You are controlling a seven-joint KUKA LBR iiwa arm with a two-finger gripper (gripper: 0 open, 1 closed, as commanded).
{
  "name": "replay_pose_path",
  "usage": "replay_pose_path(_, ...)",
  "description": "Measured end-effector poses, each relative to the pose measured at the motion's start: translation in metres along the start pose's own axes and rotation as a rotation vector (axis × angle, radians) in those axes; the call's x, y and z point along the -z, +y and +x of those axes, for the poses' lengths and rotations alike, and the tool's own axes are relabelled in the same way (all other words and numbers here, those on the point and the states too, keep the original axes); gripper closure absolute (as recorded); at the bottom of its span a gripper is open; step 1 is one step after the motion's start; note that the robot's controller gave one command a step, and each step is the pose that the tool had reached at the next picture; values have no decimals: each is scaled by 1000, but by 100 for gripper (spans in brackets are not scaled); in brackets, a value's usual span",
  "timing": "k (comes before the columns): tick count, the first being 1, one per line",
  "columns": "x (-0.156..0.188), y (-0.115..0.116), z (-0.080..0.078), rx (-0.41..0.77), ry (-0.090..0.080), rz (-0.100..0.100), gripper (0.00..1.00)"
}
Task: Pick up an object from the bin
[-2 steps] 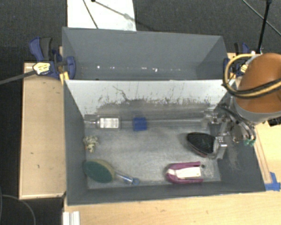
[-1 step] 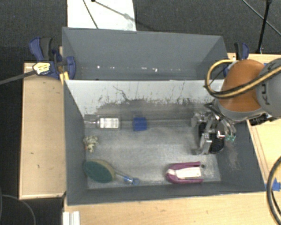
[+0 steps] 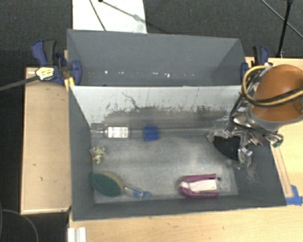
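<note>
Black rounded lump [image 3: 225,145], near the right wall of the grey metal bin [image 3: 156,102] and just beside the gripper [image 3: 244,155], looks light, matte and perhaps soft; pinch its narrow middle. Whether the jaws are apart or together I cannot tell. One each: clear plastic bottle, blue block, green round brush [image 3: 108,184], purple-and-white case [image 3: 198,185], pale crumpled scrap [image 3: 97,154].

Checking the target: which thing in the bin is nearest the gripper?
The black lump at the right end, beside the gripper; the purple case, bottle and brush lie farther left.

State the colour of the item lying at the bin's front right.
The item is purple with a white middle; camera view.
</note>
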State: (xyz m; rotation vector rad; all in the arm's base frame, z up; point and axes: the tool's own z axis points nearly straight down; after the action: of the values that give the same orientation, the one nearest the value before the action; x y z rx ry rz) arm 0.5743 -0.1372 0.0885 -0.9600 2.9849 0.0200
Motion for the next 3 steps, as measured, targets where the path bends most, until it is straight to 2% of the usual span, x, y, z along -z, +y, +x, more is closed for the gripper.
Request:
replay_pose_path(1, 0, -2, 2, -4, 3, 4, 100)
replay_pose_path(2, 125, 34, 8, 353, 6, 14, 100)
replay_pose_path(3, 123, 35, 9, 347, 9, 9, 0)
